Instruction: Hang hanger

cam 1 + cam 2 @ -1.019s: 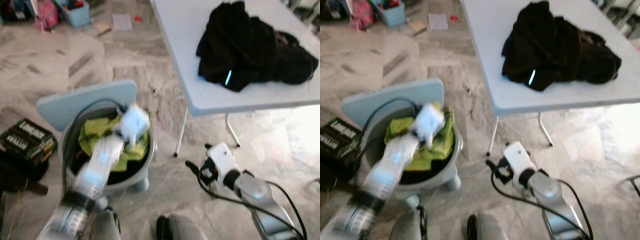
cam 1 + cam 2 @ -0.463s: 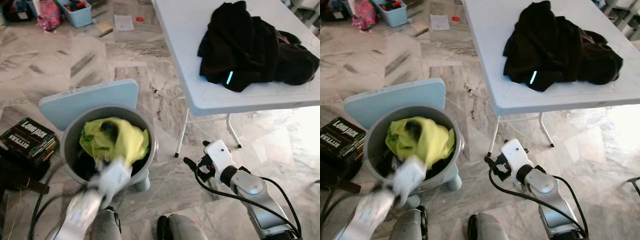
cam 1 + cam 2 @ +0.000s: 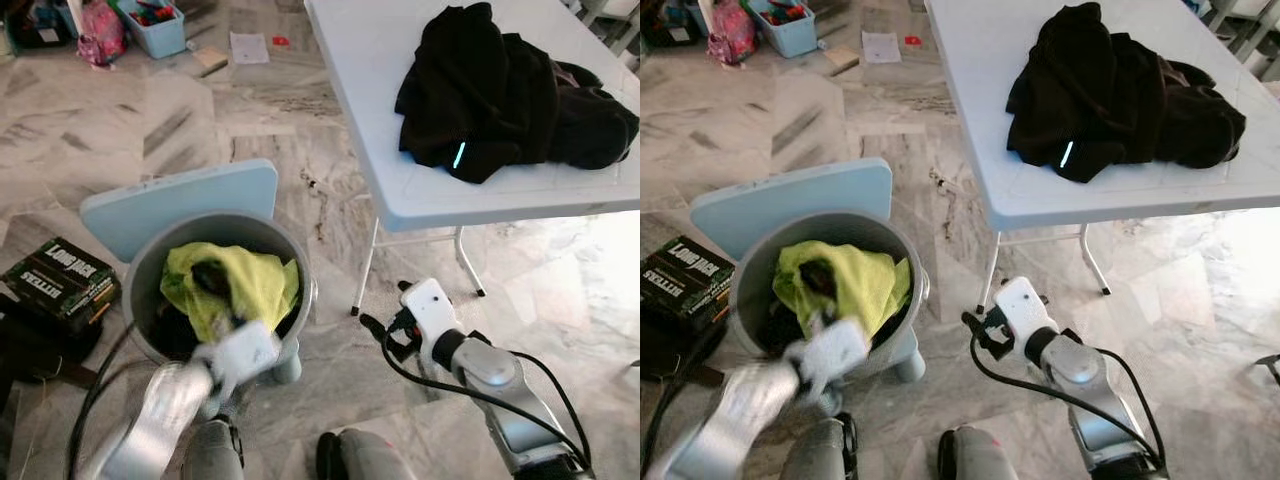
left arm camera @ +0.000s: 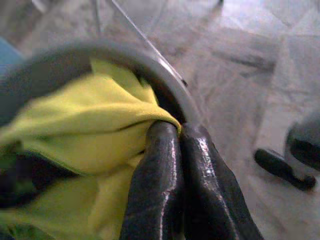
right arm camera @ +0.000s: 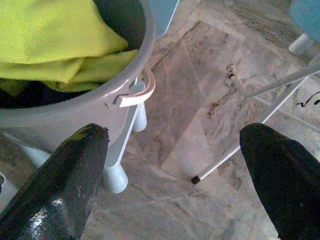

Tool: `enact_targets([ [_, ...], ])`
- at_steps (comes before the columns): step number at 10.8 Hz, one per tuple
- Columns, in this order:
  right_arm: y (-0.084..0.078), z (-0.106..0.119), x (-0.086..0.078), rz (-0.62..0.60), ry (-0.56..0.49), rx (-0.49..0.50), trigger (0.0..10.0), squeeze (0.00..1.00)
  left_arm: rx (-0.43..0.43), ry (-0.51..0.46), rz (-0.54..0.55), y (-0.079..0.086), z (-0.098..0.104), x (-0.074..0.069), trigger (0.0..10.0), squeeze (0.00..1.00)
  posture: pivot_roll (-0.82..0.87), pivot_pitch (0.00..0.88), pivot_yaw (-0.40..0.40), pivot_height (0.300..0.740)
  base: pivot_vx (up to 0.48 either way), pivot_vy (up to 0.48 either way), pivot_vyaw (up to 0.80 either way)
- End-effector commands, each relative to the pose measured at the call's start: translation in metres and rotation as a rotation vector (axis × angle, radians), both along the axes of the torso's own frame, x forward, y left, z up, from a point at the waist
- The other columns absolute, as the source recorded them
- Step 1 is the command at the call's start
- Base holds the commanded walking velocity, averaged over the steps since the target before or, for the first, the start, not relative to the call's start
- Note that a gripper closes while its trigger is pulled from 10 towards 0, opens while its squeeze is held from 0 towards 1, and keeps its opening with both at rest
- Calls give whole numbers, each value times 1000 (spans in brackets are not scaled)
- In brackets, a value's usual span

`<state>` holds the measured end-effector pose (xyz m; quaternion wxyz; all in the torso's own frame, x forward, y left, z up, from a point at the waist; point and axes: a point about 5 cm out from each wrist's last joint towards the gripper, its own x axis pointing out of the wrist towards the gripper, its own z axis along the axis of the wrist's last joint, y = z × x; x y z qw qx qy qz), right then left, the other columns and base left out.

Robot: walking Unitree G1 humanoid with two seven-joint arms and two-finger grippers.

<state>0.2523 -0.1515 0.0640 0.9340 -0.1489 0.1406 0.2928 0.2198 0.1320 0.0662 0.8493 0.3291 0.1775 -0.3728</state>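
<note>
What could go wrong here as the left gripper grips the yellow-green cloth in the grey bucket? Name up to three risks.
1. The left gripper pinches only an edge of the yellow-green cloth, so the cloth may slip free when lifted.
2. Dark clothing beneath it in the grey bucket could snag and come out too.
3. The bucket sits on a light blue stool; a hard pull might tip it. The right gripper, open, hangs beside it, steadying nothing.

Yellow-green garment (image 3: pixel 245 285), crumpled and heaped inside the grey bucket (image 3: pixel 298 262), lying over dark clothing (image 3: pixel 172 335) lower in the bucket, one folded edge beside the bucket's rim pinched between the closed fingers of the left gripper (image 4: pixel 179 131)
</note>
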Motion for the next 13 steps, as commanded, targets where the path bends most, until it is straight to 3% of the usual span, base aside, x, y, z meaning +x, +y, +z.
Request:
enact_targets([
  [1,-3,-3,-1,-13,7,-12,10000,0,50,45,-46,-4,-10,-4,10000,0,-92,136,-88,740,0,0,0],
  [2,-1,-4,-1,-12,5,-11,10000,0,81,79,-89,-8,-13,-3,10000,1000,-93,133,-88,740,0,0,0],
  [3,-1,-4,0,-12,4,-10,10000,0,144,57,-170,-12,-14,-1,10000,1000,-93,133,-86,740,0,0,0],
  [4,0,-5,0,-12,5,-9,10000,0,144,13,-261,-23,-10,1,10000,1000,-88,133,-83,740,0,0,0],
  [6,2,-6,0,-13,4,-7,10000,0,133,-7,-339,-28,-5,-3,10000,1000,-81,131,-77,740,0,0,0],
  [9,5,-8,2,-17,6,-1,10000,0,144,-44,-295,-13,4,4,10000,1000,-65,129,-73,740,0,0,0],
  [10,6,-8,2,-15,7,1,10000,0,106,-108,-162,-4,10,15,10000,1000,-59,126,-70,740,0,0,0],
  [11,6,-9,2,-17,8,5,10000,0,8,-209,86,11,21,31,10000,1000,-57,125,-67,740,0,0,0],
  [12,7,-10,2,-20,10,9,10000,0,-97,-241,369,37,23,41,10000,1000,-50,127,-67,740,0,0,0],
  [13,7,-10,3,-20,11,12,10000,0,-206,-169,573,54,14,43,10000,1000,-50,127,-67,740,0,0,0],
])
